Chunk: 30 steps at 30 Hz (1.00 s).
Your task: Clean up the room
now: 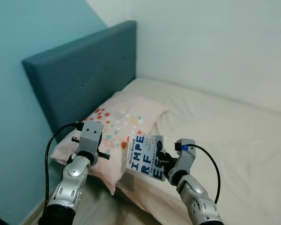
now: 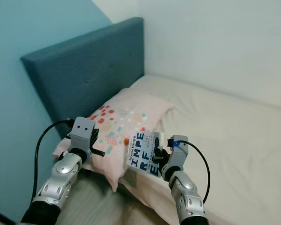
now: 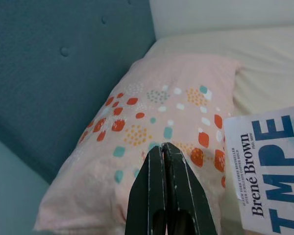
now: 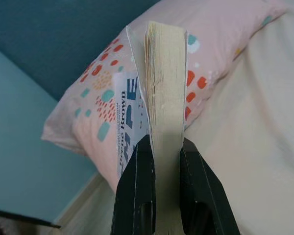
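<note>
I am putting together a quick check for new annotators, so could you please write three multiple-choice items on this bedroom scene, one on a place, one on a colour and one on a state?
1. Where does the pillow lie?
A. On the floor
B. On the bed, against the headboard
C. At the far end of the bed by the white wall

2. What colour is the headboard?
A. Dark teal blue
B. Red
C. Yellow

3. What is the right gripper doing?
A. Hanging open
B. Pinching the pillow
C. Shut on the book

Answers:
1 B, the spotted pillow rests on the mattress at the padded headboard.
2 A, the panel is dark teal blue in both eye views.
3 C, the right wrist view shows both black fingers clamped on the page block, while the left gripper is shut on nothing above the pillow.
</note>
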### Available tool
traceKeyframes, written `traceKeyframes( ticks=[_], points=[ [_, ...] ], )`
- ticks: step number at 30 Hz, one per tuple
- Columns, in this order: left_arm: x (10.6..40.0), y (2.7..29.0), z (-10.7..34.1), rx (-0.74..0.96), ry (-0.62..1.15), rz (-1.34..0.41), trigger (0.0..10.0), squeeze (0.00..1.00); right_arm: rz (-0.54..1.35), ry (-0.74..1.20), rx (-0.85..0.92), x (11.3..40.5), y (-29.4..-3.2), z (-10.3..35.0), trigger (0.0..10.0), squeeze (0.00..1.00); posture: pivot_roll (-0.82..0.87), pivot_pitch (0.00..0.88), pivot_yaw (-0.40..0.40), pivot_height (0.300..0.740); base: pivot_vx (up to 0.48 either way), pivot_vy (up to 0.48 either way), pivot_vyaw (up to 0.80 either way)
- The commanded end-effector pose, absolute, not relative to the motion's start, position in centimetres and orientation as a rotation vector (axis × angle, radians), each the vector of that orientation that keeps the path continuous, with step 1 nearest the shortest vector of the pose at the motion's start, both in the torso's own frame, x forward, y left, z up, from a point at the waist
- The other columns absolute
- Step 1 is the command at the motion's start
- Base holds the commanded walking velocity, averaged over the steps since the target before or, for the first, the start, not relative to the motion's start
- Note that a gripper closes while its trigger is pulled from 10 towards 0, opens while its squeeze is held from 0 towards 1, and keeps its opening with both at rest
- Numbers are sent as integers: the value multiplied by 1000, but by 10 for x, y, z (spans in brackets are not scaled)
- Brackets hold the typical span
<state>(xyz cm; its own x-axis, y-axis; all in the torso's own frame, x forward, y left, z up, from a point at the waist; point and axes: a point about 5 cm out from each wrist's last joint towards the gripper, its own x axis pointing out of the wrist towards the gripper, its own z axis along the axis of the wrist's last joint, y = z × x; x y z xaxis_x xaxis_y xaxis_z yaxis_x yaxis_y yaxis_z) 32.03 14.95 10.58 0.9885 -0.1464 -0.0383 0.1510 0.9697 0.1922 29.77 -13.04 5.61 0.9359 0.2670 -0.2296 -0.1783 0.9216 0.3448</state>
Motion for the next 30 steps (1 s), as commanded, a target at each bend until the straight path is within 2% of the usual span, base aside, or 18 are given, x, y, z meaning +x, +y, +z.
traceKeyframes(
  ticks=[1, 8, 12, 24, 30],
  points=[
    [321, 145, 105, 180, 24, -167, 10000, 0, 208, 240, 336, 300, -138, 61, 10000, 0, -32, 0, 9, 740, 0, 0, 0],
    [322, 145, 104, 171, 42, -151, 10000, 0, 205, 237, 341, 300, -138, 61, 10000, 0, -30, 0, 10, 740, 0, 0, 0],
    [322, 146, 101, 100, 63, -132, 10000, 0, 205, 237, 338, 300, -138, 61, 10000, 0, -33, 0, 10, 740, 0, 0, 0],
    [318, 144, 94, 60, 86, -170, 10000, 0, 194, 243, 308, 299, -142, 59, 10000, 0, -37, 0, 3, 740, 0, 0, 0],
    [314, 143, 92, 37, 87, -182, 10000, 0, 203, 242, 305, 301, -140, 60, 10000, 0, -34, 0, -6, 740, 304, 0, 0]
  ],
)
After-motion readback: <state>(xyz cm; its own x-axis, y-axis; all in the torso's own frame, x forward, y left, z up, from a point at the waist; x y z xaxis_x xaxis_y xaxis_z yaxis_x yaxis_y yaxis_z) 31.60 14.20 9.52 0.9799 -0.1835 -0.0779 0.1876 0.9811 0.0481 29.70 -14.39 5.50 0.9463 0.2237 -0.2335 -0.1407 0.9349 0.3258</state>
